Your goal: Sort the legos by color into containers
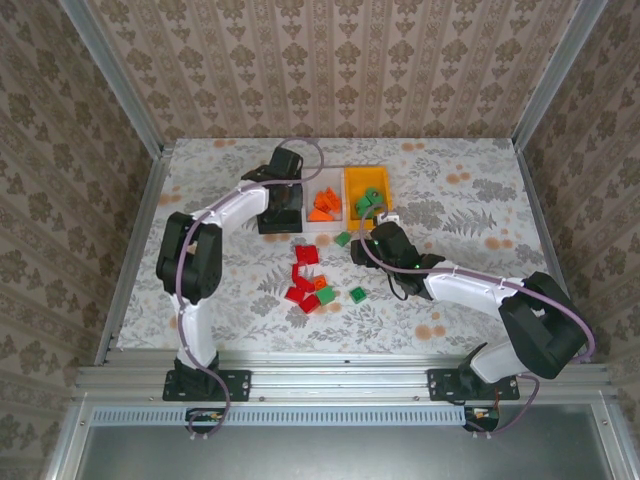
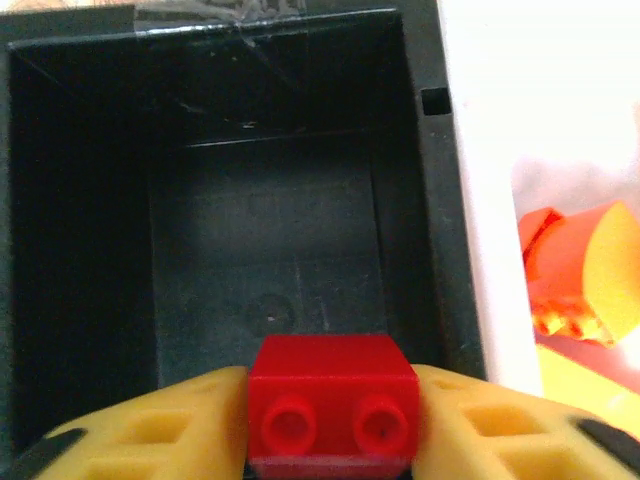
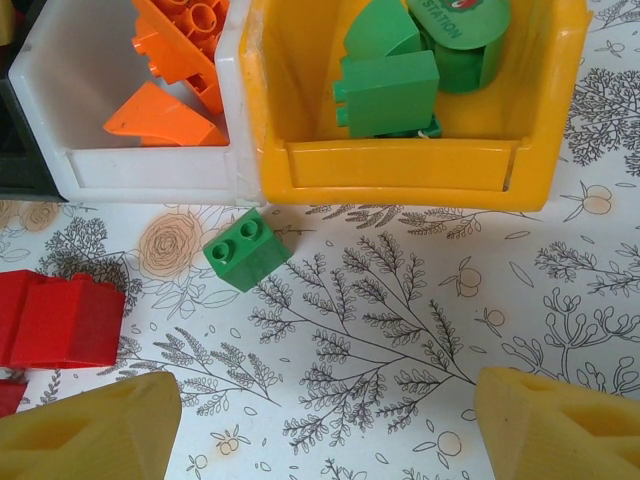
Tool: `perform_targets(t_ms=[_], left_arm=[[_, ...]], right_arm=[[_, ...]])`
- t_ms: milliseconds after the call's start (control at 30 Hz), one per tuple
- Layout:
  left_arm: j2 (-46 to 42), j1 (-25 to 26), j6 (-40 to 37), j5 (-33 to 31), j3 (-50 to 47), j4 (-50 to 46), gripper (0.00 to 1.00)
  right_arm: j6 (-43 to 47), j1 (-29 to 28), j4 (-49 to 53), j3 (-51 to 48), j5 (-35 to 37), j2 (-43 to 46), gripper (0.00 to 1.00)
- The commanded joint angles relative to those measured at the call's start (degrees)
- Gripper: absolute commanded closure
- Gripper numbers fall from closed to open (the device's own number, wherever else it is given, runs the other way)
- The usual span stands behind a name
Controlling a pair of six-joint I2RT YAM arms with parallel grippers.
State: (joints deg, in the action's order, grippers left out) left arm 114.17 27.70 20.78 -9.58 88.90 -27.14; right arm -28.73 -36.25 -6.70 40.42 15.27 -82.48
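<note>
A red lego (image 2: 332, 400) sits between the yellow fingers of my left gripper (image 2: 332, 425), both pads touching its sides. It hangs over the black container (image 2: 80, 200), whose floor is bare. My left gripper (image 1: 283, 190) is above that bin at the row's left end. The white container (image 3: 140, 165) holds orange legos (image 3: 175, 60). The orange-yellow container (image 3: 400, 165) holds green legos (image 3: 400, 80). My right gripper (image 3: 330, 430) stands open over bare table, just in front of the orange-yellow bin. A loose green lego (image 3: 247, 248) lies ahead and to the left of its fingers.
A cluster of red legos (image 1: 308, 280) with some green and orange ones lies mid-table, in front of the bins. One green lego (image 1: 357, 294) sits to the right of it. Red legos (image 3: 60, 320) lie to the left of my right gripper. Patterned walls enclose the table.
</note>
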Motion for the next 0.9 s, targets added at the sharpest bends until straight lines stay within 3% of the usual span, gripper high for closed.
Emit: perform_targets(t_ms=[0,100,233,367,533,867], left_arm=[[-3.2,0.1,1.0,-0.1,1.5,-3.1,0.38],[-9.2,0.8,0.6,3.6,-2.2,0.2,0.17],[-18.0,2.5,0.5,8.3,-8.8,0.6,0.13],[-24.6,5.7,8.2,11.0,-21.4,0.6,0.13],[-28.2,11.3,16.1,9.6,-34.6,7.2,0.14],[-19.3,12.1,13.5,6.7,-32.9,8.0,0.26]], right_arm=[[-0.8,0.3,-0.9,-0.6,0.9,1.1,0.22],[-1.0,0.3,-0.8,-0.4,-0.1,0.9,0.22],[-1.2,0.3,-0.7,-0.3,-0.3,0.8,0.22],[-1.4,0.3,-0.5,-0.3,-0.1,0.7,0.22],[-1.5,0.3,-0.3,-0.2,0.3,0.7,0.22],[-1.5,0.3,0.0,-0.2,0.1,0.9,0.22]])
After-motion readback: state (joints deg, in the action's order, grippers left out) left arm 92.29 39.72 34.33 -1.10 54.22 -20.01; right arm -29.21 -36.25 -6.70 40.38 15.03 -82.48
